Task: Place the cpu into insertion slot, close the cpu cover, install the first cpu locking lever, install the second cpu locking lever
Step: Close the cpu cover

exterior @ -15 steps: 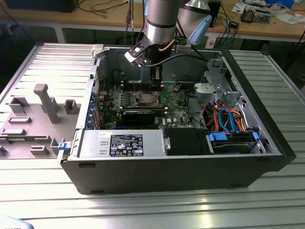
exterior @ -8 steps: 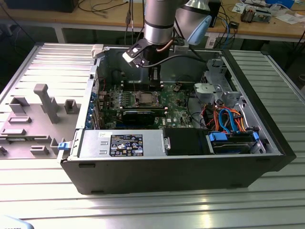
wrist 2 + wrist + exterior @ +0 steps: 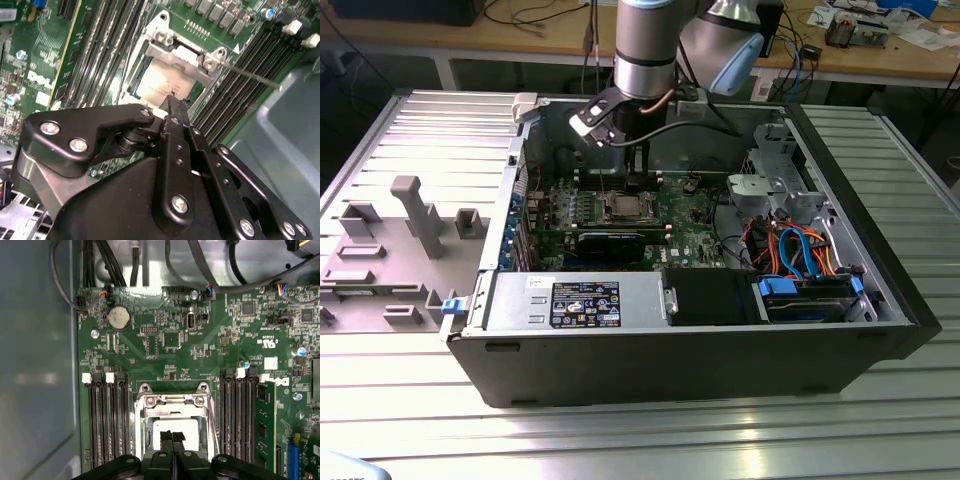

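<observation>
The cpu point(image 3: 190, 425) lies flat in the insertion slot point(image 3: 623, 207) on the green board, its dull silver top showing through the square window of the cpu cover point(image 3: 172, 400). The cover lies down around the chip. My gripper point(image 3: 173, 436) is shut, its two black fingertips pressed together with nothing between them, and stands right over the chip's near half. In the second wrist view the gripper point(image 3: 173, 99) sits at the edge of the cpu point(image 3: 157, 82). A thin wire lever point(image 3: 250, 75) stands up from the socket's corner. In the exterior view the gripper point(image 3: 637, 180) reaches down into the case.
Rows of long black memory slots point(image 3: 107, 420) flank the socket on both sides. A coin battery point(image 3: 119, 317) and bundled cables lie beyond it. The case also holds a drive cage with orange and blue cables point(image 3: 790, 240) and a power supply point(image 3: 580, 300). Grey fixtures point(image 3: 415, 215) stand outside.
</observation>
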Robot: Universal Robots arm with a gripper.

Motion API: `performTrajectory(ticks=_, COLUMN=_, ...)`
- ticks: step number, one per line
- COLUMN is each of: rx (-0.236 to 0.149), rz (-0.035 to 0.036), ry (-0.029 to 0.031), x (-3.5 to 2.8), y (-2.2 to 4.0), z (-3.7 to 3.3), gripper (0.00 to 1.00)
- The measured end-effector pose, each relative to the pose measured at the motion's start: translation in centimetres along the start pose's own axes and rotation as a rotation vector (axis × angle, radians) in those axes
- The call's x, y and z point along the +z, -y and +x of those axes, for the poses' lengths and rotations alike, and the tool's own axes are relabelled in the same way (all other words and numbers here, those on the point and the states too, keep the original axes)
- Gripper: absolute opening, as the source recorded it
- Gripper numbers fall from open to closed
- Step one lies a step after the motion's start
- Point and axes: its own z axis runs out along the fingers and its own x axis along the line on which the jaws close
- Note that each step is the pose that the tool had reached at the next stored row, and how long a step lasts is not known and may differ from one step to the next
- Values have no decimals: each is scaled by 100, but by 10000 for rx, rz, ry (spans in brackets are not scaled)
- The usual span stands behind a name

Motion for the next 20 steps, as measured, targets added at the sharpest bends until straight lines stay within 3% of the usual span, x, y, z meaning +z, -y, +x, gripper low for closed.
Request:
performTrajectory(ticks=7, rx=1, rz=-1, ry=-1, x=67, y=139, z=1, gripper=11)
performTrajectory(ticks=14, rx=1, rz=0, ry=0, x=165, y=235, z=2, gripper=11)
performTrajectory(ticks=20, rx=0, rz=5, ry=8, x=236, y=247, z=3, gripper=11)
